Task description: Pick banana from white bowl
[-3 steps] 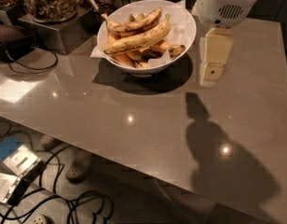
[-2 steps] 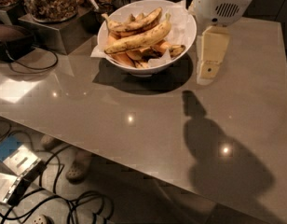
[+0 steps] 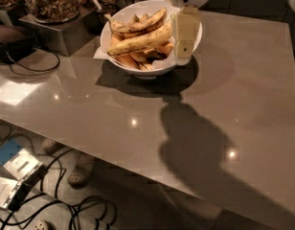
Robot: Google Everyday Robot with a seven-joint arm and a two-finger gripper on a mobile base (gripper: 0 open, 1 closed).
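Note:
The white bowl [image 3: 138, 67] stands at the back of the grey table, lined with white paper and holding several bananas. The banana [image 3: 140, 41], the longest and thickest one, lies across the middle of the pile, yellow with brown speckles. My gripper [image 3: 184, 51] hangs from its white wrist over the bowl's right rim, its cream fingers pointing down just right of the banana's right end. It holds nothing that I can see.
The grey table [image 3: 195, 128] reaches to the front and right. A glass jar of nuts [image 3: 51, 1] on a metal box stands left of the bowl, with a dark device and cable [image 3: 13, 40] further left. Cables and boxes lie on the floor below [image 3: 23, 176].
My gripper has moved left, from beside the bowl's right side to over its right rim, close to the banana's end.

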